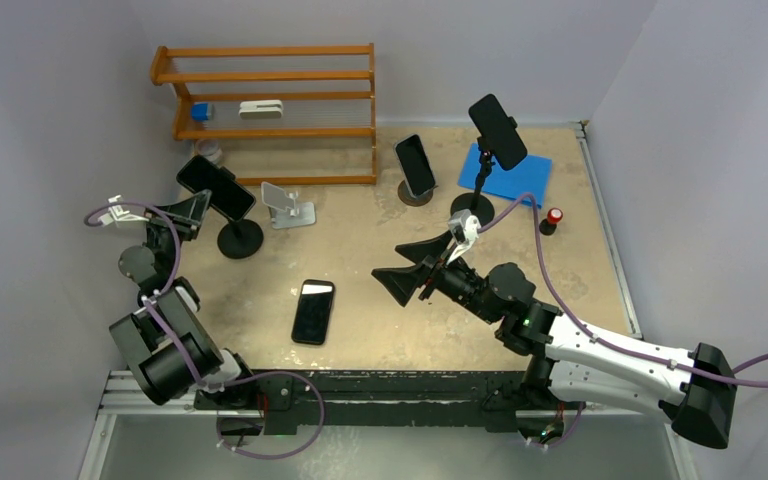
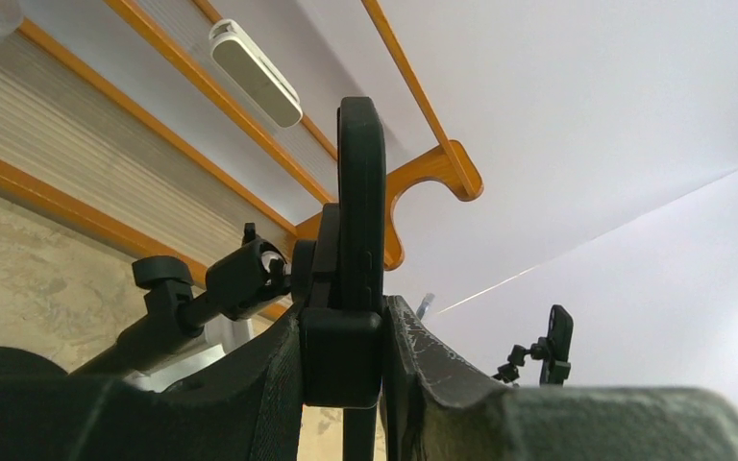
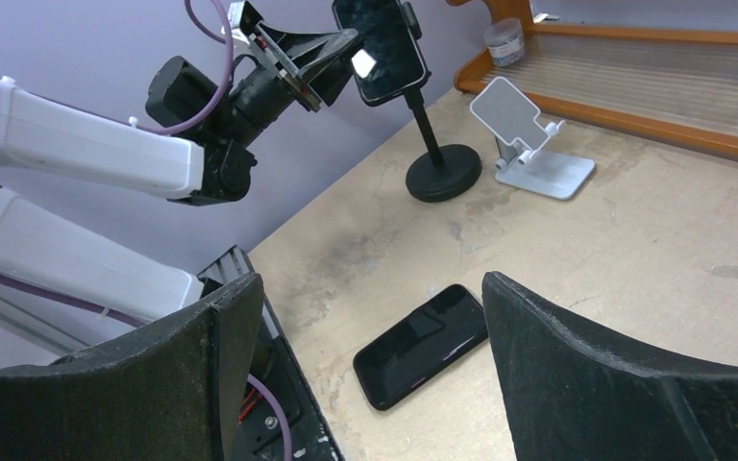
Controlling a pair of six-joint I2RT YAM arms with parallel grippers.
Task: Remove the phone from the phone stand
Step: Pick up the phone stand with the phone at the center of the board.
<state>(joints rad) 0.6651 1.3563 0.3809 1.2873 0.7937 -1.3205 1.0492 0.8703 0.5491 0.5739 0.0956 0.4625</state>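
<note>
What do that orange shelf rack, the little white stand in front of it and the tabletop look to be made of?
Shelf rack: probably varnished wood, going by the warm orange colour, slight sheen and sawn curved bracket ends.
White stand: smooth and matte; plastic or painted metal, the pictures cannot settle which.
Tabletop: mottled tan with dull, darker stained patches; perhaps a stone-look laminate or board, but that is uncertain.

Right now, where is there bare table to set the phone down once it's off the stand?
Bare table lies left of the flat phone, toward the left arm, and between it and the white stand. The back, by the rack, is crowded.
</note>
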